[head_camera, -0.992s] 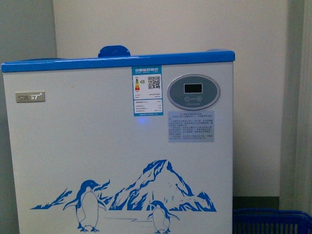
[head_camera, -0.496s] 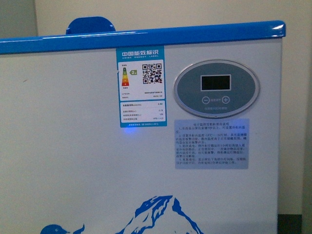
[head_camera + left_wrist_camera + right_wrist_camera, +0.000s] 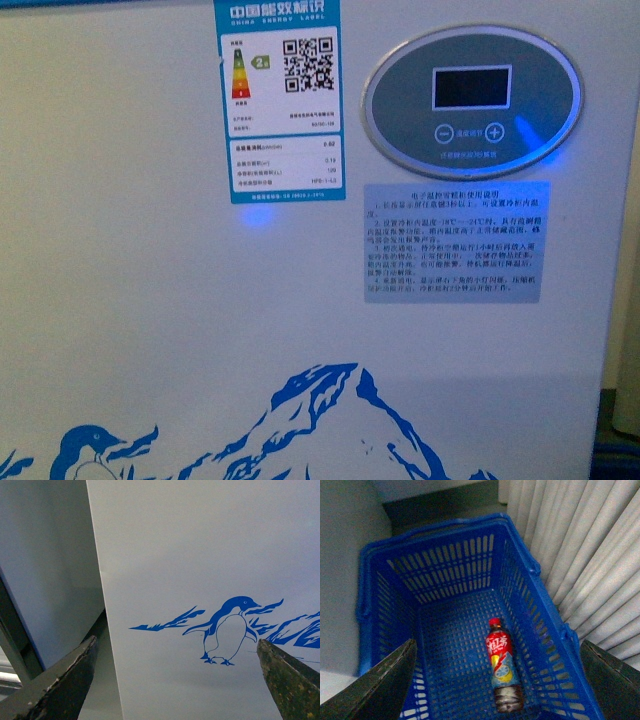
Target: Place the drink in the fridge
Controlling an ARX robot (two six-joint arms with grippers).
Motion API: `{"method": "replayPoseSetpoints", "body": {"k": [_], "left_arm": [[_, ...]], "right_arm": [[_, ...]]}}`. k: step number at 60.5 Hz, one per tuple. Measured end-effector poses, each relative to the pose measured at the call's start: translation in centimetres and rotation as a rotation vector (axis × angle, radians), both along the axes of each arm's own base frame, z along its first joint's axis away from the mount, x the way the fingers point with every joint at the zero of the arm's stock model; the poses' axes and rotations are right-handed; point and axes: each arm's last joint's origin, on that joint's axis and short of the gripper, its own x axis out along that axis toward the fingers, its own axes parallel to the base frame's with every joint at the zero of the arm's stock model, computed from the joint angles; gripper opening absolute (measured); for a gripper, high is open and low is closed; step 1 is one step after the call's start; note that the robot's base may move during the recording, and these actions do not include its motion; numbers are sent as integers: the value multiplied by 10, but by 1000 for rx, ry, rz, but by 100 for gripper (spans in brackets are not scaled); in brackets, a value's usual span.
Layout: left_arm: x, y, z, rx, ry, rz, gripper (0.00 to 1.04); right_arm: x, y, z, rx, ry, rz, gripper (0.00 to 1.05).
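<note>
Drink [image 3: 501, 669] lies on its side in blue basket [image 3: 435, 531], untouched. Left gripper [image 3: 176, 642] and right gripper [image 3: 497, 642]: jaws spread, empty. Fridge [image 3: 150, 330] front close ahead.

The floor hardly shows to me. In the right wrist view a blue basket [image 3: 455, 565] stands beside the fridge [image 3: 342, 590] and near a pale curtain [image 3: 580, 545], covering whatever carries it. The dark strip [image 3: 440, 502] behind it I cannot identify.

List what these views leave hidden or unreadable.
- Front view: lid and interior of the fridge, cut off beyond the top edge.
- Front view: print on the instruction sticker, too small and blurred.
- Right wrist view: label print on the drink, too small; near end of the blue basket, cut off.
</note>
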Motion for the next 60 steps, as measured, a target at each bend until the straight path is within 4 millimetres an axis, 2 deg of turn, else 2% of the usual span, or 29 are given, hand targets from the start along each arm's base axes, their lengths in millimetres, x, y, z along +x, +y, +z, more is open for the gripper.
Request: {"method": "replayPoseSetpoints", "body": {"k": [8,10,13,19,25,36,37,44,51,60], "left_arm": [[0,0,0,0,0,0,97],[0,0,0,0,0,1,97],[0,0,0,0,0,0,97],[0,0,0,0,0,0,97],[0,0,0,0,0,0,97],[0,0,0,0,0,0,97],[0,0,0,0,0,0,97],[0,0,0,0,0,0,97],[0,0,0,0,0,0,97],[0,0,0,0,0,0,97]], "right_arm": [[39,-21,-28,-4,92,23,97],[56,-27,-49,6,158,39,97],[66,-29,-63,10,195,46,97],[101,-32,-114,25,331,65,97],[124,-33,-149,15,401,59,97],[151,-40,-198,-8,477,11,97],[154,-42,-207,-8,489,3,97],[162,-45,-235,6,527,-17,97],[169,-46,-275,54,578,-33,97],[171,-47,-298,78,601,-58,97]]}}
